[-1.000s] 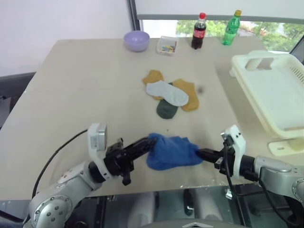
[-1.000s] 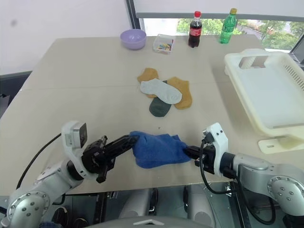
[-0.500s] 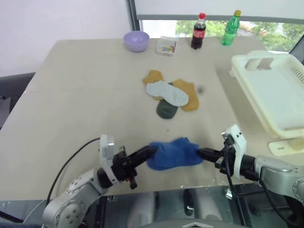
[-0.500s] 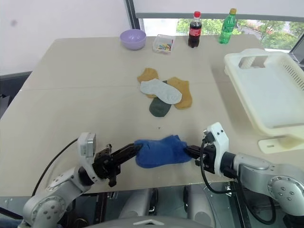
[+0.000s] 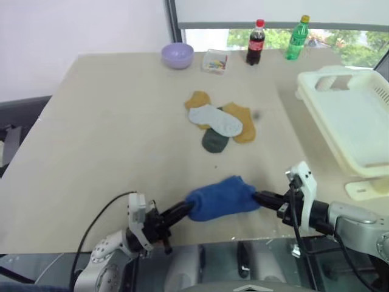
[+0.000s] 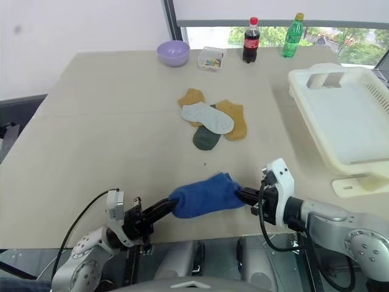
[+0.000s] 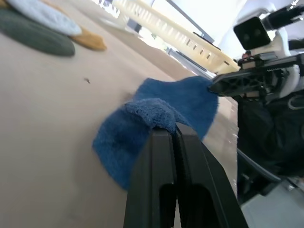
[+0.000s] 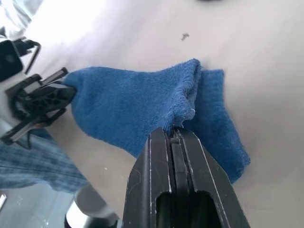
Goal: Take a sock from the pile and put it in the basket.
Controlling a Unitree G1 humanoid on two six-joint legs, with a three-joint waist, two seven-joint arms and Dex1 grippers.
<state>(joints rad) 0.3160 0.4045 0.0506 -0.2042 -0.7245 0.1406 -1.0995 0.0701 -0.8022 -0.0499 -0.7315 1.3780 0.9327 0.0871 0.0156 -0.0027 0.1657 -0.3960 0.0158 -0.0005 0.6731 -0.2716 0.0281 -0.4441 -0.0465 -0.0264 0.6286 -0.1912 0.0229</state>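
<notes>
Both claws, left claw and right claw, clamped on fuzzy blue knit sock

Beige tabletop extending ahead of both end effectors to a pale lilac-white wall on the far left. Window beyond the far table edge, ahead and to the right of the end effectors, showing green foliage in daylight; dark vertical frame post at its left side. Dark chair back beside the left table edge. Glossy grey floor below the near edge.
</notes>
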